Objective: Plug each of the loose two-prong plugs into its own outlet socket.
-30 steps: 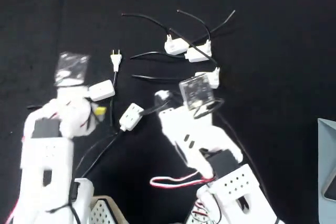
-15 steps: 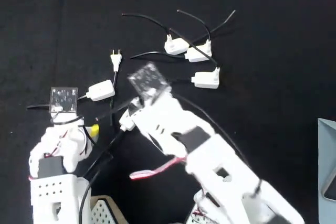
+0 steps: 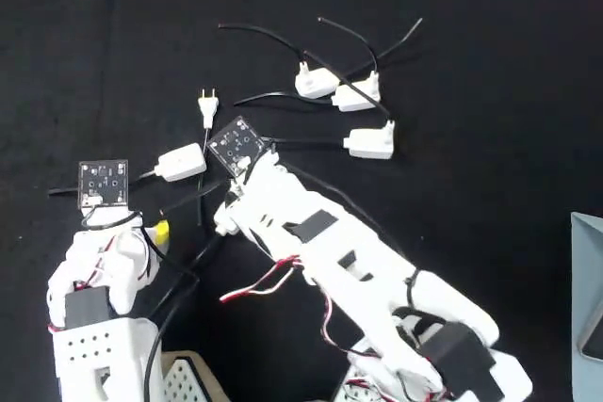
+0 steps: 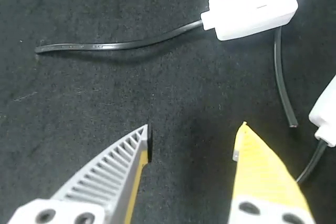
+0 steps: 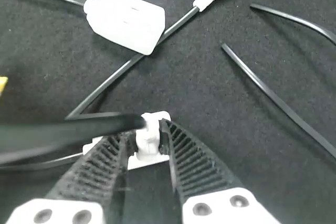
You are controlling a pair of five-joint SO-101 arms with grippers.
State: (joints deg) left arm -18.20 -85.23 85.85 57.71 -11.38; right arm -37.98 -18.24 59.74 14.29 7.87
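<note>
- Plug (image 3: 207, 101) lies loose on the table (image 3: 490, 138), left of centre, with its prongs pointing far. A free socket (image 3: 181, 162) sits a little nearer and to the left, apart from the plug.
- Right pincer (image 5: 148, 128) is clamped narrow on a small white piece (image 5: 147, 144) with a black cable, just right of that socket. I cannot tell whether the piece is a plug or a socket.
- Left pincer (image 4: 194, 129) stands wide and holds nothing, over bare table on the near side of the socket.
- The plug is probably light, hard and smooth, and its springy cable may twist it in the grip.
- It is best taken across the flat sides of its body, behind the prongs. The cable and the thin prongs are poor places to hold, and the prongs could bend.
- The socket would likely slide when pushed, so one pincer should pin its sides while the other pushes the plug in straight.
</note>
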